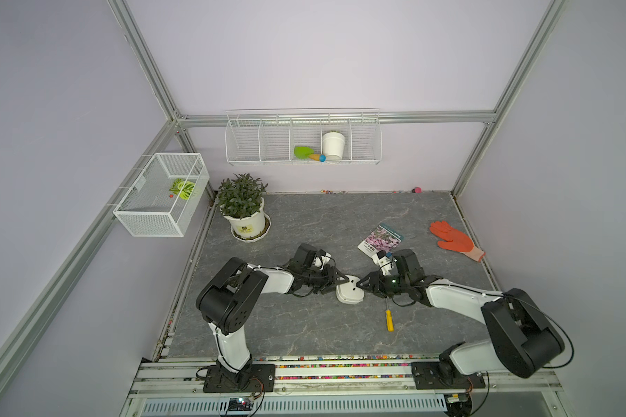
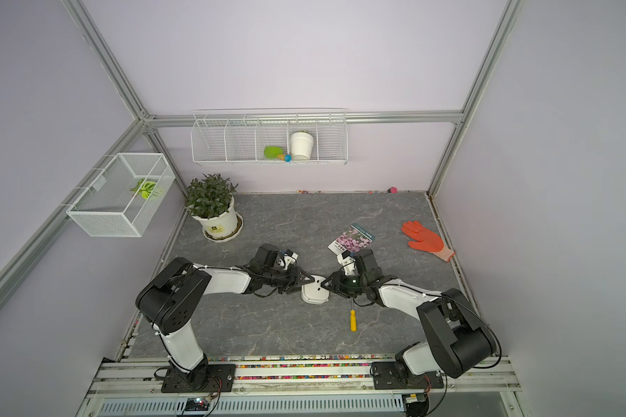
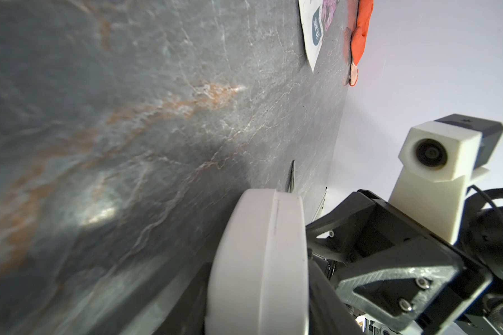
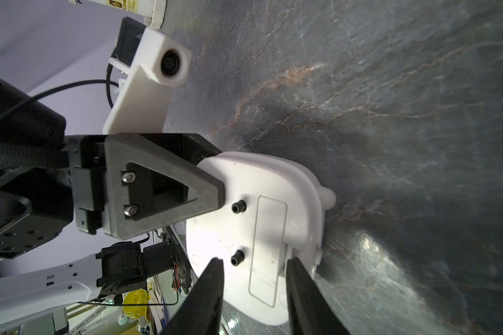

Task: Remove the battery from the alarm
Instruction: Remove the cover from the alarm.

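- while the left gripper (image 1: 344,281) is clamping the alarm (image 1: 349,293) by its rim, one finger lying across the plain white back and the other hidden beneath, the clock is sitting back-up in the lower centre of both top views, between the two arms.
- the right gripper (image 4: 254,265) is reaching in from the right of the frame in a top view, its jaws standing apart and holding nothing. its fingertips (image 4: 212,278) are straddling the near end of the battery cover (image 4: 267,246).
- the battery is not showing anywhere. judging by the closed cover, it is probably lying inside the alarm behind that panel.
- the cover's long axis is running roughly the way the right fingers are pointing, so the free right arm is looking best placed to work it loose, with what looks like the latch end sitting just beside one fingertip.
- the yellow-handled screwdriver (image 1: 389,319) is lying untouched on the stone tabletop (image 1: 304,224), just below the right gripper in the frame.
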### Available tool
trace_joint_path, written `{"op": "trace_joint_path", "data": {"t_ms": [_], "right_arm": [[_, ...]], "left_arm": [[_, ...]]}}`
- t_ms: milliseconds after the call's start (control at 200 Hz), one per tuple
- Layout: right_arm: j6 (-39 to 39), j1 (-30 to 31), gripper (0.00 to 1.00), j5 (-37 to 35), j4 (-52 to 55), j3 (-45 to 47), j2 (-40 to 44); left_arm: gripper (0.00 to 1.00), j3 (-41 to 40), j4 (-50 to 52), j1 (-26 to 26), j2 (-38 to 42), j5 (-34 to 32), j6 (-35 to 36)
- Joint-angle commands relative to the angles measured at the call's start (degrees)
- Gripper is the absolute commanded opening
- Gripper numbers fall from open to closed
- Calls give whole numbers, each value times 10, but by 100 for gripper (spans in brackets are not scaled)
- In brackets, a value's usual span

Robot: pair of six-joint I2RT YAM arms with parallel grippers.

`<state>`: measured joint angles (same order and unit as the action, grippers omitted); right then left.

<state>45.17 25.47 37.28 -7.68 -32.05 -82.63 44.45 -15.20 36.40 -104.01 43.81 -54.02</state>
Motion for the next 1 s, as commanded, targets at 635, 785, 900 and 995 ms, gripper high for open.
{"op": "trace_joint_path", "data": {"t_ms": [635, 785, 900, 995], "right_arm": [[163, 2, 32, 60, -223, 43, -46], [177, 0, 31, 55, -246, 48, -52], [182, -6, 31, 54, -255, 51, -47], [186, -11, 31, 58, -262, 52, -42]], "left_arm": [[44, -12, 63, 15, -15, -49, -4], [44, -13, 68, 15, -15, -54, -4], [43, -16, 72, 15, -15, -59, -3], [43, -17, 74, 15, -15, -62, -2]]}}
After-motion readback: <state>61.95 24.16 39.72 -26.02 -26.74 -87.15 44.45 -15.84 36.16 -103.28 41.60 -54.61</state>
